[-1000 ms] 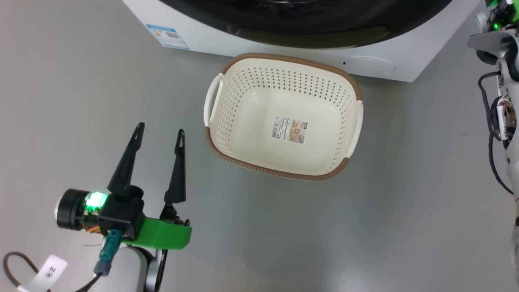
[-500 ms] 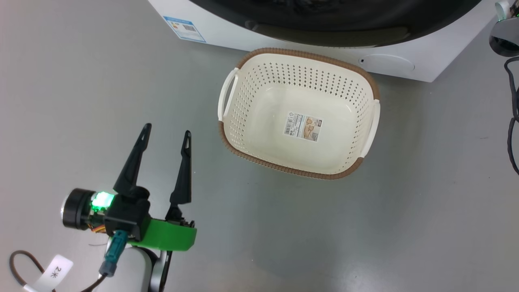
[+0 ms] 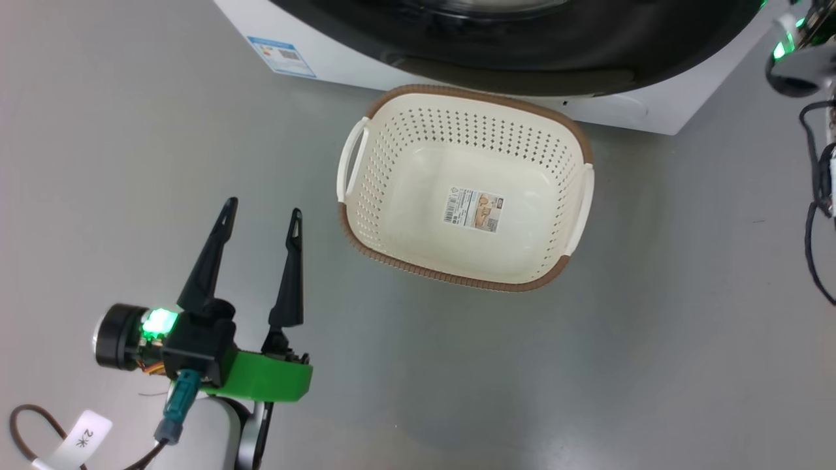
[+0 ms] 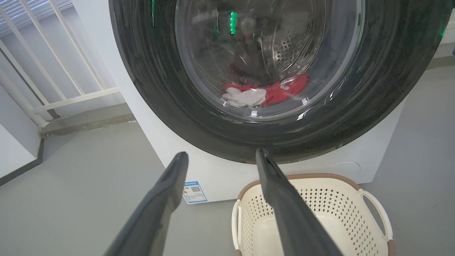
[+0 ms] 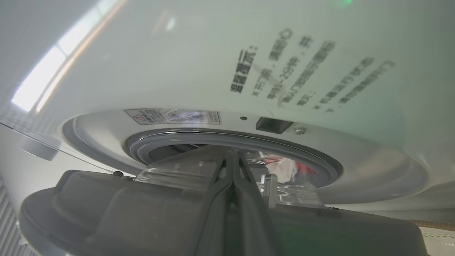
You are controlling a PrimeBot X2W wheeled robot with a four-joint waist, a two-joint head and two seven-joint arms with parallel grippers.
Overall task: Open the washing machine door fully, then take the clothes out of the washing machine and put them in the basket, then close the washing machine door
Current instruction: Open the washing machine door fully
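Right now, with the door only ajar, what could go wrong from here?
1. The right gripper has its fingers shut, seemingly hooked behind the washing machine door rather than clamping it; it may slip off mid-swing.
2. The basket sits close under the door; the swinging rim might nudge it.
3. The left gripper, open, hangs in front of the door, possibly in its path.

Edges and glare are cutting things short

The head view's top edge is cropping the washing machine (image 3: 643,109) and the washing machine door (image 3: 522,40). The left wrist view's bottom edge is cutting off the basket (image 4: 341,209). Reflections on the glass are blurring the clothes (image 4: 280,90). The basket's label (image 3: 475,209) is showing print too small to read.
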